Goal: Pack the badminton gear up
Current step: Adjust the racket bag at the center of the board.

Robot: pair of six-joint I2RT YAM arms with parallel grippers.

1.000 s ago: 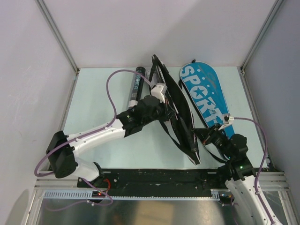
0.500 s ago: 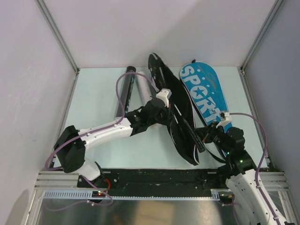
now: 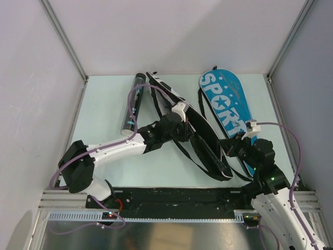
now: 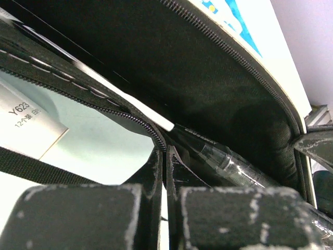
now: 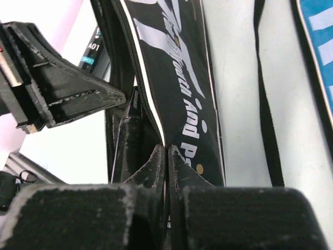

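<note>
At centre, black racket bag (image 3: 205, 146), long axis far-left to near-right

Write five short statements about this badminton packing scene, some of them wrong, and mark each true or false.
1. The blue cover lies to the right of the black bag. True.
2. The black tube is packed inside the black bag. False: it lies on the table, left of the bag.
3. The left claw and the right claw are each shut on the black bag's edge. True.
4. The blue cover reads "TENNIS". False: its white letters read "SPORT".
5. A racket handle in clear wrap shows inside the black bag. True.
</note>
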